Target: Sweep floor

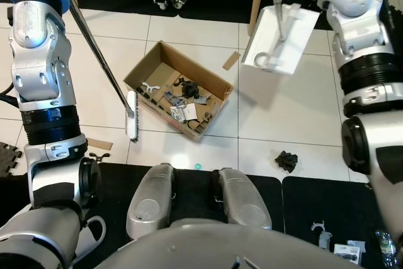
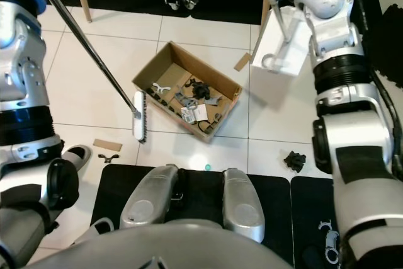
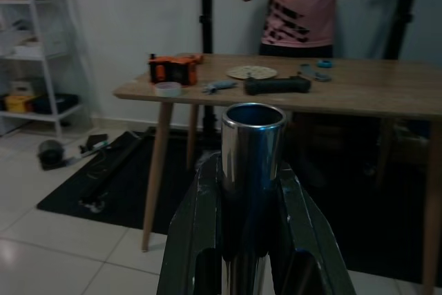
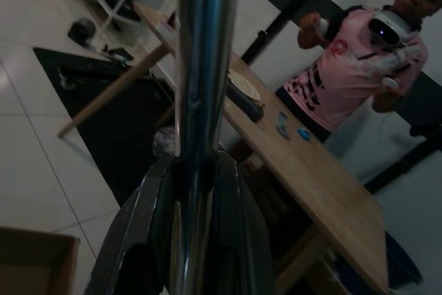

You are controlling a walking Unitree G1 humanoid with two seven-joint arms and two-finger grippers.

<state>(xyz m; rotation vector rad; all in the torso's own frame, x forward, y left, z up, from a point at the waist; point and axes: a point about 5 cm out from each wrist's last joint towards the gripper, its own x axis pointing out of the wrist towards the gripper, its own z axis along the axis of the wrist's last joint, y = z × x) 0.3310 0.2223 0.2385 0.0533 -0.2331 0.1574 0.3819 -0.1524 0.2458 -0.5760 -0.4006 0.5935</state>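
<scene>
Left gripper (image 3: 252,253): clenched on the metal pole of the broom (image 1: 131,115), its two black fingers (image 3: 197,240) pressed to either side of the tube just below the pole's open top end. From this gripper the pole slants down and forward to the white brush head, which rests on the pale tiled floor (image 1: 94,80), far below the gripper and just beside the near left wall of the cardboard box (image 1: 178,89).

Right gripper (image 4: 190,233): clasped around the metal handle of the white dustpan (image 1: 280,39); the pan hangs tilted below this gripper, off the floor, beyond the box's far right corner.

The box lies open between the two tools and holds small dark and white scraps. A dark crumpled scrap (image 1: 287,160) lies on the tiles well below the right gripper. Beyond both grippers stand a wooden table (image 3: 290,91) with small tools on it and a person in a pink shirt (image 4: 345,74).
</scene>
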